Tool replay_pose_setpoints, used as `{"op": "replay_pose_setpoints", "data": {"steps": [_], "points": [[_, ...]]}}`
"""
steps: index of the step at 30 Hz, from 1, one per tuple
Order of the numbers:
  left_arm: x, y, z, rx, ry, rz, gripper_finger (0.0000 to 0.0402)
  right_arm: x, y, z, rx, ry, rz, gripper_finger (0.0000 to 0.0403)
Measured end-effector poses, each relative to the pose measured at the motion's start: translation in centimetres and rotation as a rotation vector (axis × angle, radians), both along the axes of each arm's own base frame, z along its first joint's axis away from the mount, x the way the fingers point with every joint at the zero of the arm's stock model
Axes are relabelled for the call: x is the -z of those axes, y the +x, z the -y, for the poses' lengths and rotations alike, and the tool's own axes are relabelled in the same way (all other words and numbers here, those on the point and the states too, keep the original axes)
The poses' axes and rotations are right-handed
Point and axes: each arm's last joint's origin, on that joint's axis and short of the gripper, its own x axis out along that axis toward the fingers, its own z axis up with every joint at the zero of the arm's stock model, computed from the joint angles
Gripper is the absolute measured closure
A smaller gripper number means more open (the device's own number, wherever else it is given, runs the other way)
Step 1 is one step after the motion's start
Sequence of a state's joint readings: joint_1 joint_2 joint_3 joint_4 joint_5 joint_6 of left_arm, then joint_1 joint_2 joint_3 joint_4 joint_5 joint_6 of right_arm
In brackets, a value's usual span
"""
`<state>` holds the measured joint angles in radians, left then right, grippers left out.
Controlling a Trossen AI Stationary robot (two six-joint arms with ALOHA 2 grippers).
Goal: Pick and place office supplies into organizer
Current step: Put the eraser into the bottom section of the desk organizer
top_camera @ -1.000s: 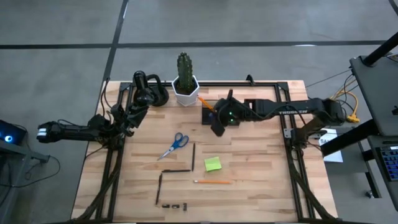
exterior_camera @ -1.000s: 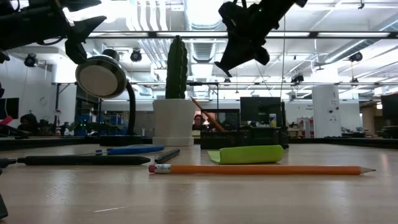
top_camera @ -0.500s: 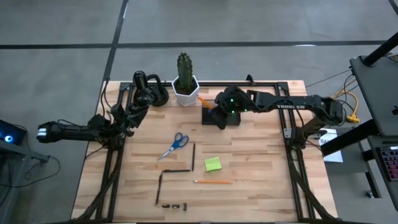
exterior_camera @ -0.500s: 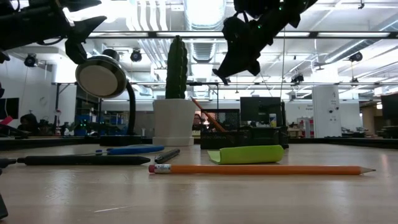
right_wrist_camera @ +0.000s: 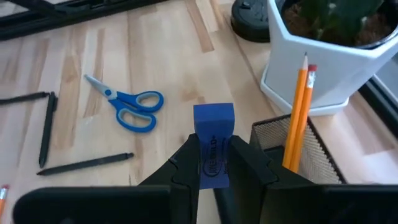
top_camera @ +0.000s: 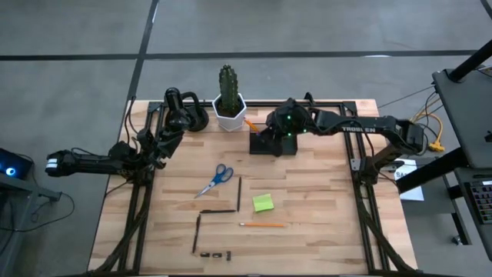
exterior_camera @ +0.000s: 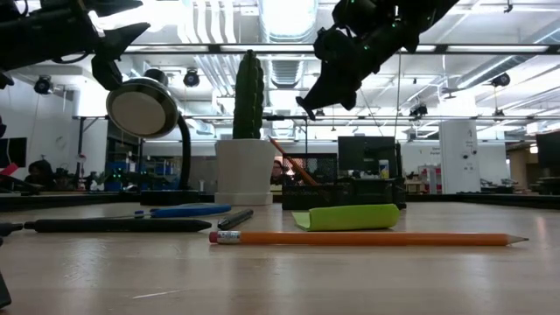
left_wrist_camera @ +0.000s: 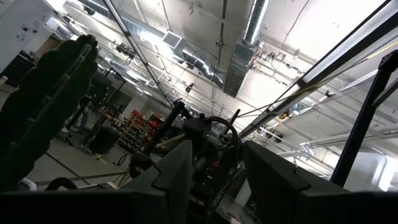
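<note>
At the surface's (top_camera: 323, 185) nine o'clock edge, the left gripper (top_camera: 176, 136) hangs idle beside a black rounded gadget (top_camera: 187, 111); seen from its own wrist, its fingers (left_wrist_camera: 177, 168) stand spread, nothing between them. Near centre lie the blue-handled scissors (top_camera: 216, 180), dark pens (top_camera: 218, 211), a lime-green sticky-note pad (top_camera: 263, 202) and an orange pencil (top_camera: 261, 225), with tiny black clips (top_camera: 216, 253) at six o'clock. At twelve o'clock stands a white hexagonal pot (top_camera: 229, 110) with a cactus (top_camera: 227, 81).

Just toward three o'clock from the pot sits the organizer (top_camera: 273, 144), a dark mesh-walled box with two orange pencils (right_wrist_camera: 297, 118) leaning upright in it. The right gripper (top_camera: 270, 135) hovers over it, pinching a small blue block (right_wrist_camera: 213, 144) whose face carries moulded lettering too small to read. White lettering on the right arm (top_camera: 361, 129) reads "TROSSEN".

Compared with a second ago, the right gripper has swung from the organizer's six o'clock side toward twelve o'clock and now sits slightly lower in the low view (exterior_camera: 308, 98); the left arm and the loose supplies have not moved.
</note>
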<state>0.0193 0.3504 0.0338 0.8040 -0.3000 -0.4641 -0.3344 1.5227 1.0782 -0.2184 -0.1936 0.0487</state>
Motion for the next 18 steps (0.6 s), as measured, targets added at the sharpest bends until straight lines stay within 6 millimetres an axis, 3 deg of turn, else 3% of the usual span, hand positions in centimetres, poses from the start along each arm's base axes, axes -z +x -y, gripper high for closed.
{"op": "replay_pose_setpoints", "data": {"steps": [12, 18], "points": [[0.0, 0.0, 0.0, 0.000, 0.000, -0.002, 0.0272, 0.3, -0.1, 0.0, -0.081, -0.109, -0.021, 0.0347], [0.0, 0.0, 0.0, 0.000, 0.000, -0.004, 0.0272, 2.1, 0.4, 0.2, -0.064, -0.077, -0.071, 0.0347]]}}
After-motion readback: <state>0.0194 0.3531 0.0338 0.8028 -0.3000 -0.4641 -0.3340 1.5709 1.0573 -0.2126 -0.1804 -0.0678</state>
